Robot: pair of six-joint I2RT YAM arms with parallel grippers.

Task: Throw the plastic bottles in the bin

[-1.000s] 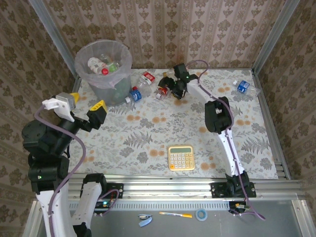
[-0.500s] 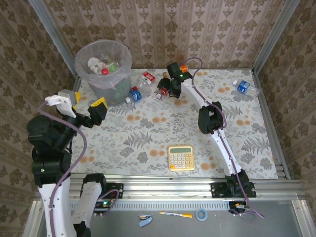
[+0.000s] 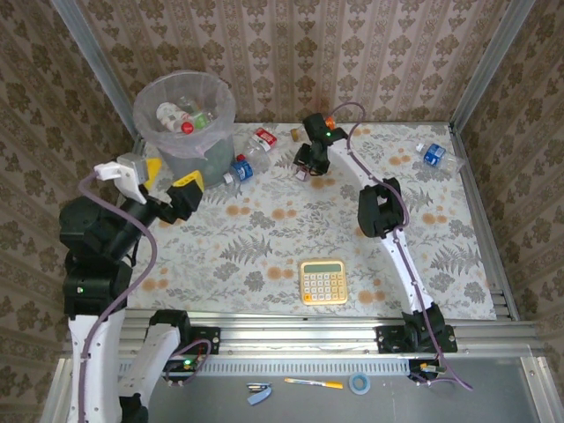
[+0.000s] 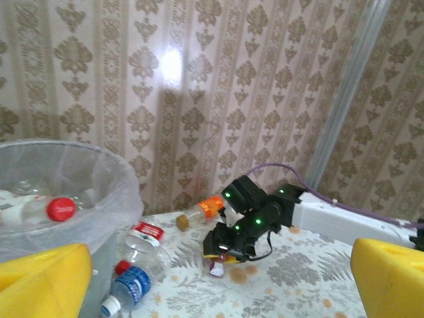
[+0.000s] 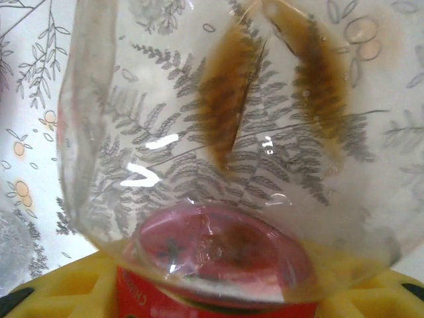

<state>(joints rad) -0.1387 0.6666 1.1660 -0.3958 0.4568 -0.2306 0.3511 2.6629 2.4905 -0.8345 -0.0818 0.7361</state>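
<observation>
Hovering at 12 o'clock on the floral worktop (image 3: 264,238) is my right gripper (image 3: 307,164); the round grey bin (image 3: 208,163) stands at 10. My left gripper (image 3: 166,181), spread wide, has drifted toward 3. Right wrist: a clear crinkled bottle (image 5: 218,132) with a red label sits between yellow fingers (image 5: 73,288); clamped or not, I cannot tell.

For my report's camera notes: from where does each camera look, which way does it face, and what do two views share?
Top external: above and behind the bases, looking down on the table; both arms, left gripper, right gripper.
Left wrist: on the left arm, facing the far wall past the bin; own yellow fingers at bottom corners.
Right wrist: close on a clear bottle; own yellow fingers below.
Shared: top and left wrist both see bin and right gripper.
</observation>
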